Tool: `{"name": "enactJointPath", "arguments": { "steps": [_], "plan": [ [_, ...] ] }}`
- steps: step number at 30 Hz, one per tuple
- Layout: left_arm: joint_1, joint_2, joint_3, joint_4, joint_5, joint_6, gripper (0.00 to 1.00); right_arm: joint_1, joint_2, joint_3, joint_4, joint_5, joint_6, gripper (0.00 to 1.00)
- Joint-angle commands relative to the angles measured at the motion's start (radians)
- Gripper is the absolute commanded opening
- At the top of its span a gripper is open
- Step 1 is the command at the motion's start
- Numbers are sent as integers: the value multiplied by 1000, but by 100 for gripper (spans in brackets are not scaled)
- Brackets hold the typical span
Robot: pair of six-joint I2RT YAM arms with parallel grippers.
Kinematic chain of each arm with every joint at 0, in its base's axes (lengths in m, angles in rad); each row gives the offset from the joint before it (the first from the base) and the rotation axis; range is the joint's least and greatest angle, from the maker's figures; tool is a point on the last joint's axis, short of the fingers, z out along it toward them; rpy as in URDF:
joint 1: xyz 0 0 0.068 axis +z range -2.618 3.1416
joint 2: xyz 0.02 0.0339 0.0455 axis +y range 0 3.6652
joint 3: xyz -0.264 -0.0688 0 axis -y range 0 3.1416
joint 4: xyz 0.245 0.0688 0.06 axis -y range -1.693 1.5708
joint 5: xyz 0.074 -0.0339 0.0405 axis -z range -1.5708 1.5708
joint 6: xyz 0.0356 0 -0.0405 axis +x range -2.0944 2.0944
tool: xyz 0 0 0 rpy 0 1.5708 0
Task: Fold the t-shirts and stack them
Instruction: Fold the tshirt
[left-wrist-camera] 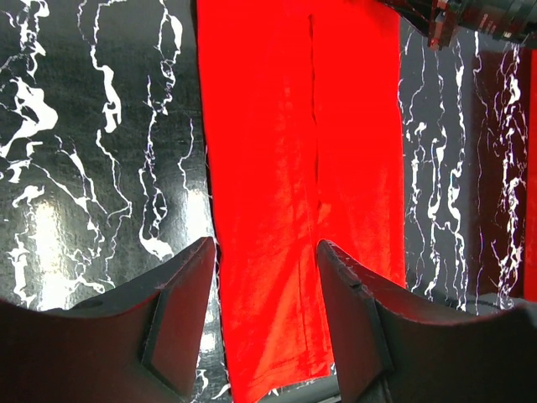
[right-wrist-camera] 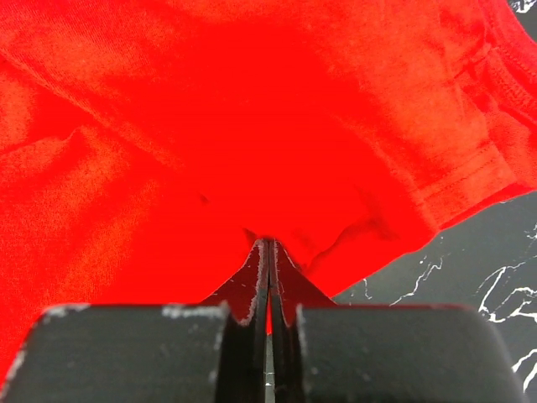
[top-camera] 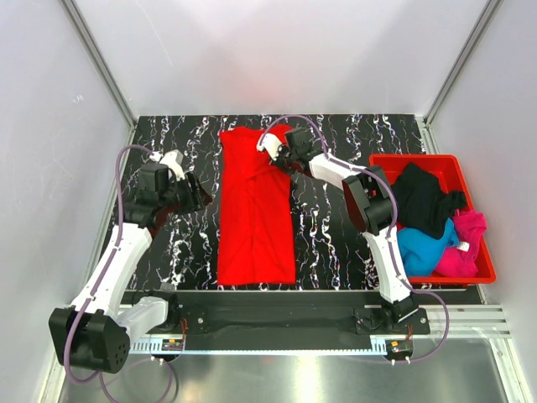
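Red cloth pinched between the right fingers, shut on the red t-shirt, a long strip mid-tabletop, at its far right part near the far edge of the tabletop. Left fingers parted, holding nothing, just off the shirt's left side. Probably mid-fold; next likely calls for carrying the pinched end toward the near edge. From above only: black tee, blue tee, pink tee in the bin by the right edge. From the right wrist only: the pinch itself

Black marbled table — plain white walls all round.
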Motion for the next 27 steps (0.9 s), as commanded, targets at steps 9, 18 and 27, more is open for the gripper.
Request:
{"name": "enactJointPath", "arguments": {
  "steps": [9, 18, 27],
  "plan": [
    [33, -32, -19, 55, 36, -4, 57, -4, -85, 52, -32, 4, -40, 0],
    [51, -33, -29, 58, 48, -9, 57, -4, -176, -32, -58, -13, -31, 0],
    [53, -35, -33, 56, 45, -7, 58, -4, -136, -58, -14, -16, -66, 20]
  ]
}}
